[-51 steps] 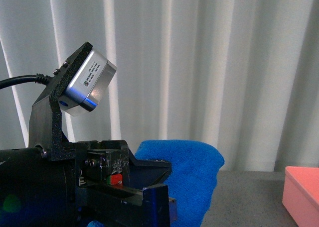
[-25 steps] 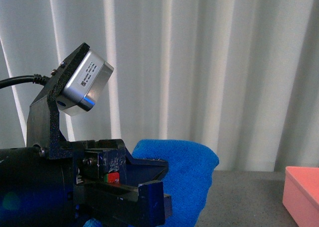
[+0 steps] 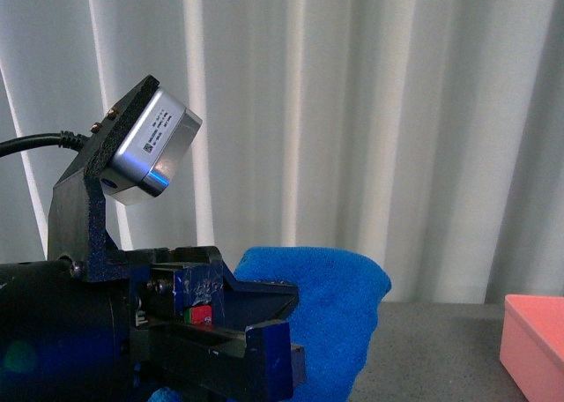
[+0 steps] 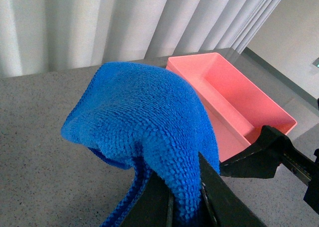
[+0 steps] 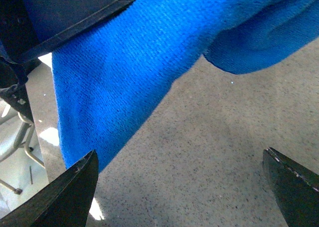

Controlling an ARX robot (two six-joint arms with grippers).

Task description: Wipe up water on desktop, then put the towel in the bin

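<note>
My left gripper [image 4: 182, 207] is shut on the bright blue towel [image 4: 144, 117], which bulges out over its jaws and hangs above the speckled dark grey desktop [image 4: 40, 137]. In the front view the towel [image 3: 339, 314] droops from the left gripper [image 3: 264, 349] at the lower left. The salmon-pink bin [image 4: 234, 100] lies just beyond the towel, with nothing inside it; a corner of the bin [image 3: 533, 340] shows at the front view's right edge. My right gripper [image 5: 182, 187] is open over the desktop [image 5: 199, 152], nothing between its fingers, with the towel [image 5: 129, 62] hanging close in front of it.
A white pleated curtain [image 3: 370, 111] closes off the back of the desk. The left wrist camera [image 3: 145, 146] on its black bracket fills the front view's left. Metal frame legs [image 5: 20, 137] show past the desktop's edge in the right wrist view.
The left gripper with the towel shifted slightly to the left between one second ago and half a second ago, and has barely moved since. The bin has stayed in place.
</note>
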